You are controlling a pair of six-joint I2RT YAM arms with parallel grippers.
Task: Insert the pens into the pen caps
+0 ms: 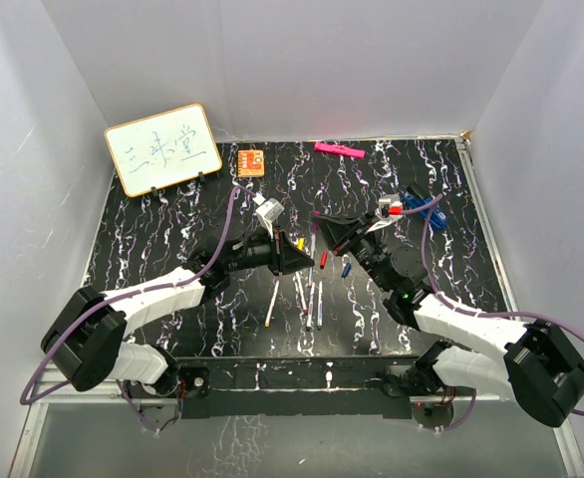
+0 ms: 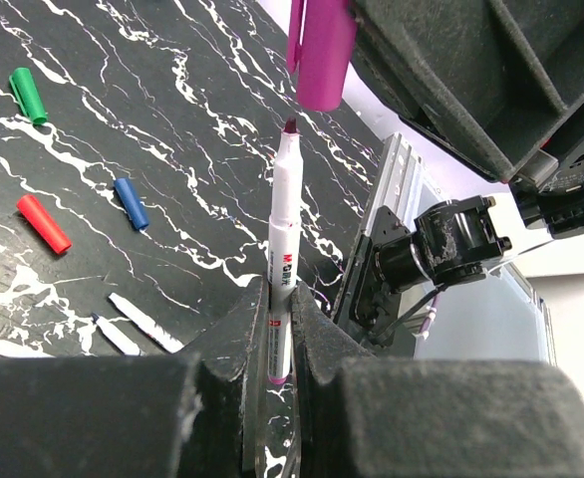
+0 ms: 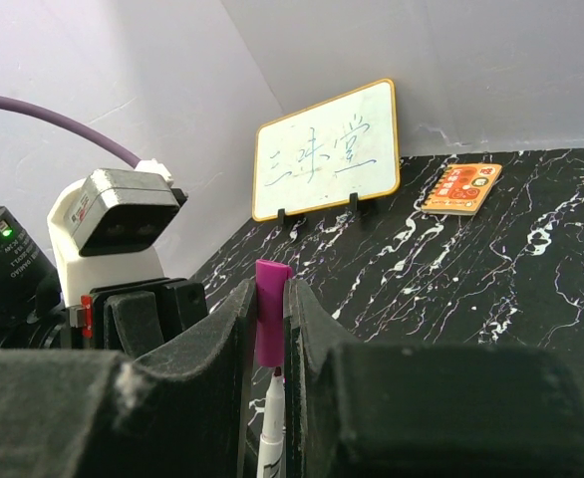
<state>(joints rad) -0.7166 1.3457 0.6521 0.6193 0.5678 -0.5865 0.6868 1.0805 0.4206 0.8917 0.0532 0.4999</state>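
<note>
My left gripper (image 2: pixel 280 294) is shut on a white pen (image 2: pixel 283 229) with a purple tip and holds it upright above the table. My right gripper (image 3: pixel 268 294) is shut on the purple cap (image 3: pixel 270 324). The cap's open end is just above the pen's tip (image 3: pixel 276 373), not yet in line with it. In the left wrist view the cap (image 2: pixel 322 55) hangs just above the tip. In the top view the two grippers meet at mid table (image 1: pixel 317 249). Green (image 2: pixel 28 95), blue (image 2: pixel 131 202) and red (image 2: pixel 43 222) caps lie loose. Several more pens (image 1: pixel 312 294) lie in front.
A small whiteboard (image 1: pixel 162 149) stands at the back left, with an orange card (image 1: pixel 250 161) beside it. A thick pink marker (image 1: pixel 338 150) lies at the back wall. A larger blue object (image 1: pixel 422 209) sits behind the right arm. White walls close in three sides.
</note>
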